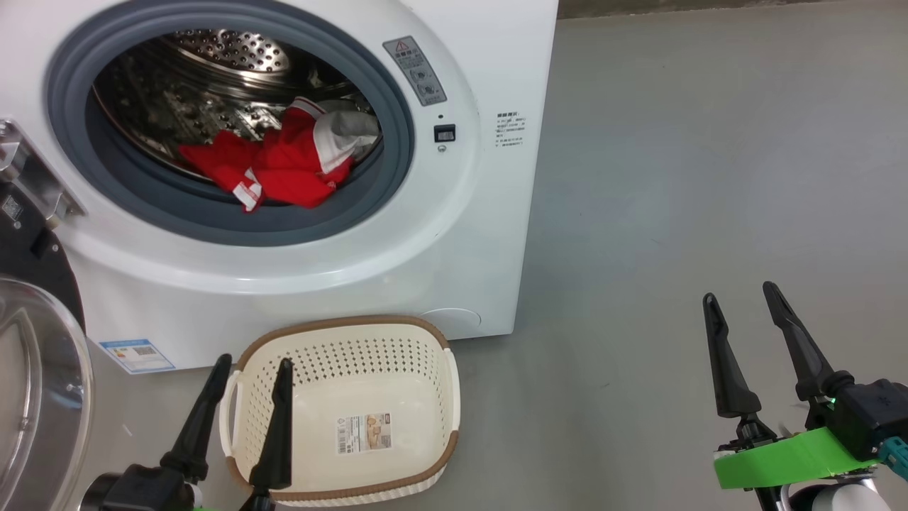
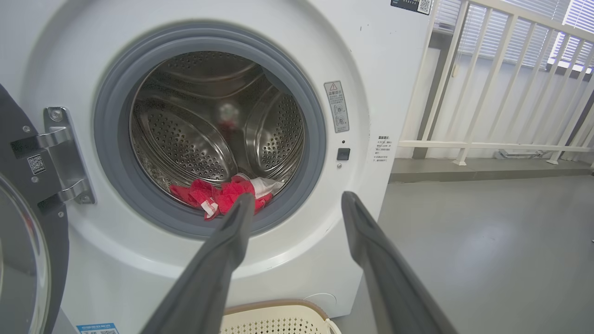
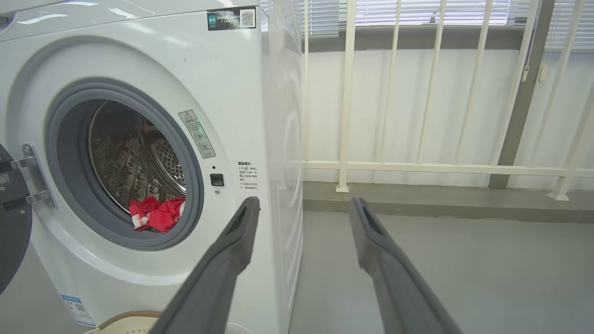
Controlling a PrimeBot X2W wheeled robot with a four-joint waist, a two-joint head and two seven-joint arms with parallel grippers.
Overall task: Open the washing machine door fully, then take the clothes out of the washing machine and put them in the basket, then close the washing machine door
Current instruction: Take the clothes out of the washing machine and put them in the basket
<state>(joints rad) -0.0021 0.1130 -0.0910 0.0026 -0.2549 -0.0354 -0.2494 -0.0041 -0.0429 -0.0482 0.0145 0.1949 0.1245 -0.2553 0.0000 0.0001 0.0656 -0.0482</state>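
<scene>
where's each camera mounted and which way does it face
Head view: on the head, looking down at the washing machine and basket; left gripper and right gripper show, open.
Left wrist view: on the left wrist, facing the drum mouth; own two fingers show.
Right wrist view: on the right wrist, aimed past the machine's front corner at a white railing; own fingers show.
Shared: all three show the red clothes in the drum.

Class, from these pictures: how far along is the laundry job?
Done: the washing machine door stands open. In hand: nothing, the left gripper and right gripper are open and empty. Left: the clothes lie in the washing machine, the basket holds none, the door needs closing.
</scene>
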